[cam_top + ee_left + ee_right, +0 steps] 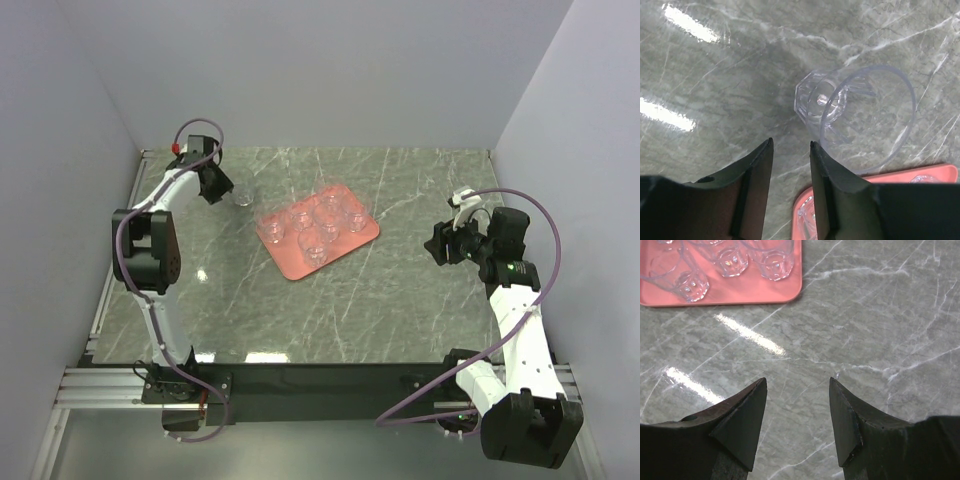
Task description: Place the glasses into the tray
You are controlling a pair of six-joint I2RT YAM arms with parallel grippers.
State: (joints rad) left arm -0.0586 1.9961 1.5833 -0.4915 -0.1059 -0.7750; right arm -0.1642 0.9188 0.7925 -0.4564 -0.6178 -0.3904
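Note:
A salmon-pink tray point(290, 255) lies at the table's middle back with several clear glasses point(315, 243) standing in it. One clear glass point(243, 197) stands on the table left of the tray; in the left wrist view this glass point(860, 110) is just beyond and right of my fingers. My left gripper point(224, 190) is next to it, open with a narrow gap and empty point(790, 145). My right gripper point(437, 246) is open and empty, hovering right of the tray point(797, 382). The tray's corner with glasses point(775, 262) shows in the right wrist view.
Grey marble tabletop point(350, 300), walled at the back and both sides. The tray's edge point(920, 172) shows by the left fingers. A metal rail point(110, 385) runs along the near edge.

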